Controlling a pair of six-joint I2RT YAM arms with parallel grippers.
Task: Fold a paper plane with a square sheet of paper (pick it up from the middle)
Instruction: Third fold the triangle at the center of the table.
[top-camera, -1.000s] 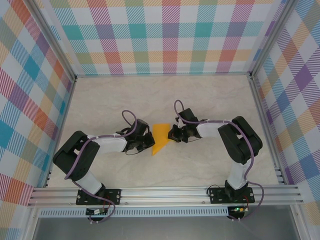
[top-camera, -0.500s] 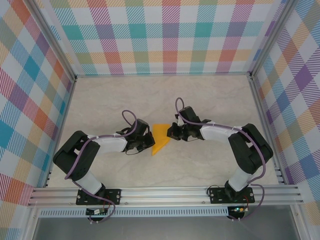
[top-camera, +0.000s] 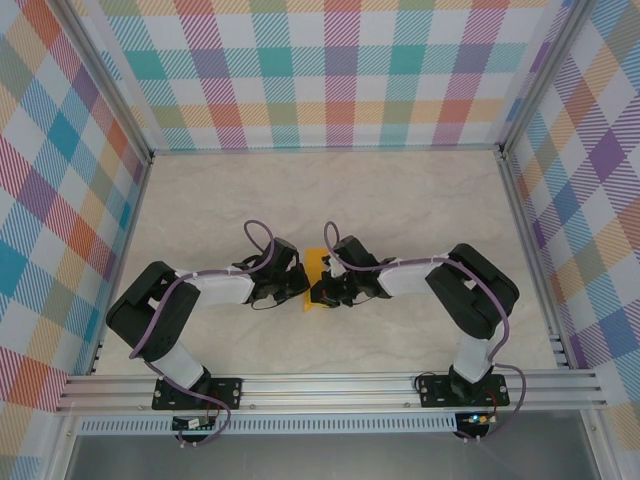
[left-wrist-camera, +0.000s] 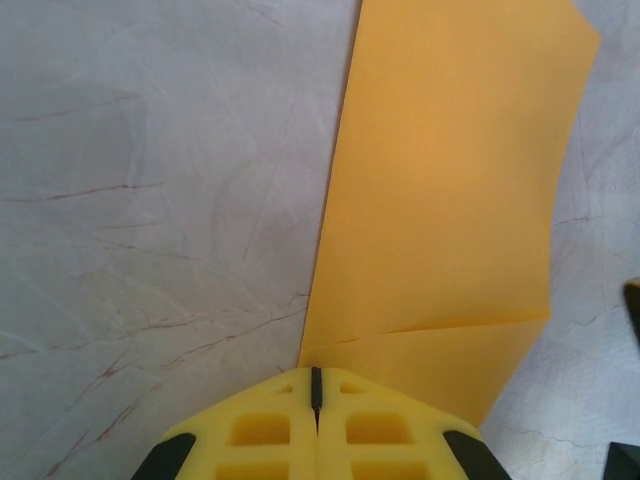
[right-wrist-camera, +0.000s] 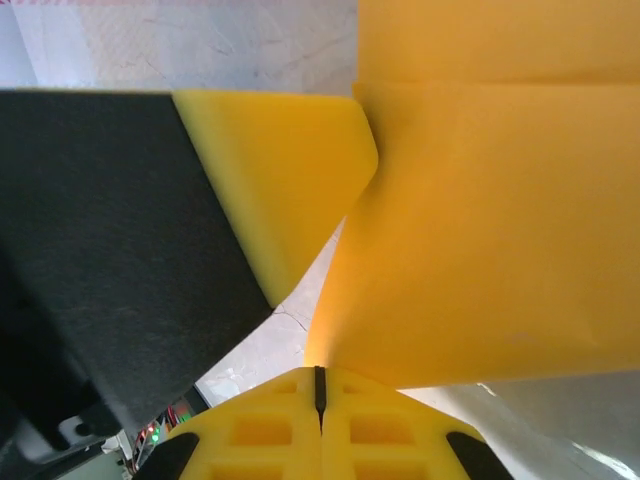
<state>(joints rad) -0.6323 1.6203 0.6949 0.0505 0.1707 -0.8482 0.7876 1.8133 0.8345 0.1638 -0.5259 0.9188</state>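
Observation:
The orange-yellow sheet of paper (top-camera: 314, 263), partly folded with a crease across it, lies on the marble table between my two grippers. In the left wrist view the paper (left-wrist-camera: 450, 200) rests flat, and my left gripper (left-wrist-camera: 316, 375) is shut with its tips pressed against the paper's near corner. My right gripper (right-wrist-camera: 320, 373) is shut too, its tips pinching the corner of a raised flap of the paper (right-wrist-camera: 480, 250). The left gripper's yellow finger (right-wrist-camera: 280, 180) stands close beside that flap. From above, the left gripper (top-camera: 302, 286) and right gripper (top-camera: 319, 293) nearly meet, covering most of the sheet.
The marble table (top-camera: 420, 200) stretches open behind and to both sides of the grippers. Checked walls and aluminium frame rails (top-camera: 330, 385) enclose the workspace. Both arm bases sit at the near edge.
My right gripper has swung left from the paper's right edge across the sheet, lifting a flap and hiding most of the paper from above. The left arm has stayed put.

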